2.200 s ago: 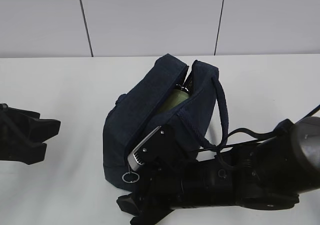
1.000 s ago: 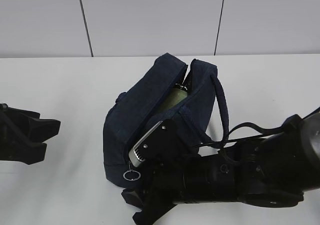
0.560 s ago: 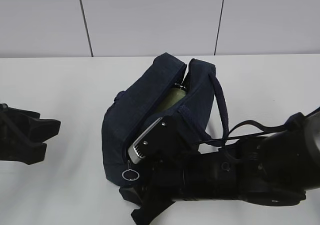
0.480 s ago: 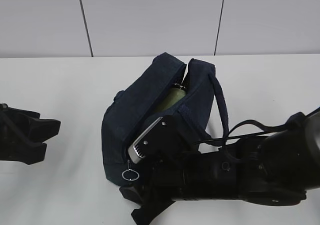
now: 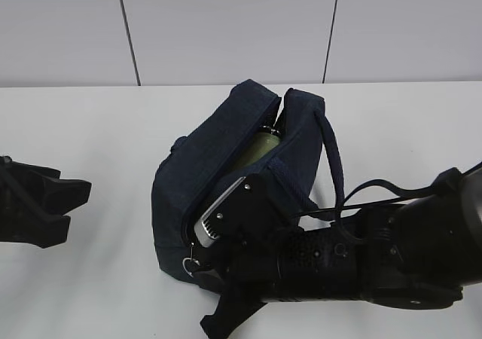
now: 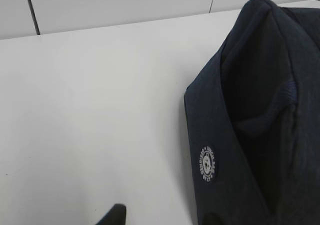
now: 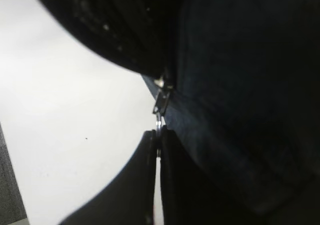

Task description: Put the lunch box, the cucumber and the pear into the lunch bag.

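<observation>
The lunch bag (image 5: 226, 166) sits in the middle of the white tabletop (image 5: 90, 135), its dark navy body slumped and its top zipper gaping along most of its length. Through the gap the sage-green lid of the lunch box (image 5: 260, 149) shows, lying inside the bag between the two fabric sides. The cucumber and the pear cannot be seen in any view. A looped cord handle (image 5: 334, 166) hangs down the bag's right side

The right pincer (image 7: 159, 142) is at the bag's near lower corner, its two dark fingers pressed together on the thin metal ring pull (image 7: 158, 121) that hangs from the zipper slider (image 7: 163, 101); the ring is pinched edge-on between the fingertips, just beside the navy cloth. From the exterior view the right arm (image 5: 361, 267) lies low across the front of the tabletop, and its wrist camera housing (image 5: 226, 215) rests against the bag's front face, with the pincer showing below it

The left pincer (image 5: 71, 196) rests well apart from the bag at the left edge of the tabletop, its jaws partly open and holding nothing. Its wrist view looks along the bare tabletop to the bag's side, where a small round white badge (image 6: 207, 163) is sewn on the fabric
</observation>
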`<action>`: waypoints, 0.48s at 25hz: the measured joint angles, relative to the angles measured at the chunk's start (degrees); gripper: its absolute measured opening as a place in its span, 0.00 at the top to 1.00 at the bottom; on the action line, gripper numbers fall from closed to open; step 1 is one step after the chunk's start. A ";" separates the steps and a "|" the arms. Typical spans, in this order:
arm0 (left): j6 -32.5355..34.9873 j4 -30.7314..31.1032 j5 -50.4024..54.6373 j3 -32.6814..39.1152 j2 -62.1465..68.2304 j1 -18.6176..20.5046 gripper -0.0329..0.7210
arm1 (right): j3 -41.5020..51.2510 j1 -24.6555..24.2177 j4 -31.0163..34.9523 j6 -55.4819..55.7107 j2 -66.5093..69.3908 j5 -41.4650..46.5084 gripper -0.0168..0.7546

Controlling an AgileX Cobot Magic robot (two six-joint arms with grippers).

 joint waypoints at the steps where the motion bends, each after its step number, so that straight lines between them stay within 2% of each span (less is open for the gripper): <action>1: 0.00 0.00 0.00 0.00 0.00 0.00 0.58 | 0.00 0.00 0.00 0.00 -0.11 0.00 0.98; 8: 0.00 0.00 0.00 0.00 0.00 0.00 0.58 | 0.00 0.00 -0.53 0.49 -5.20 4.68 0.98; 10: 0.00 0.00 0.00 0.00 0.00 0.00 0.58 | 0.00 0.00 -3.21 2.85 -7.48 5.93 0.98; 12: 0.00 0.00 0.00 0.00 0.00 0.00 0.58 | 0.00 0.00 -8.67 7.40 -9.25 5.59 0.98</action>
